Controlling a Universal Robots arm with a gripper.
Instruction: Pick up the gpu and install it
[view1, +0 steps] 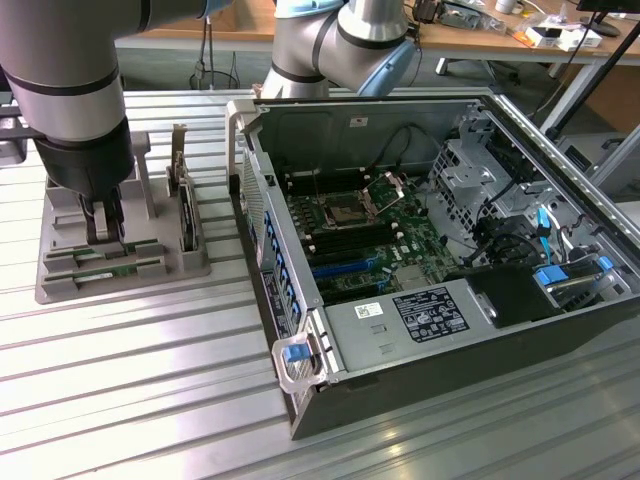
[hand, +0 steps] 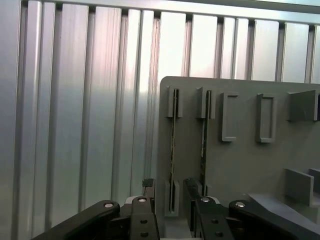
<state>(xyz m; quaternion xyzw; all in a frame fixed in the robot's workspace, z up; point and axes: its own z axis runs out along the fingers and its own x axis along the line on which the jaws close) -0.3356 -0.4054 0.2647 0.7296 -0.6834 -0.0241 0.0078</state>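
Two thin green sticks stand on edge in slots of a grey holder tray (view1: 60, 285). The gpu (hand: 173, 145) is the stick that runs between my fingers; the second stick (hand: 204, 140) sits one slot over. In the exterior view the gpu (view1: 100, 254) shows as a green strip just below my gripper (view1: 105, 228), which hangs low over the tray. My gripper (hand: 169, 190) is open, one black finger (hand: 146, 202) on each side of the gpu with a gap to each.
A dark upright card with a metal bracket (view1: 184, 205) stands in the same tray, toward the exterior view's right. The open computer case (view1: 300, 300) with its motherboard (view1: 365, 240) lies further right. The ribbed aluminium table (view1: 150, 400) surrounds both.
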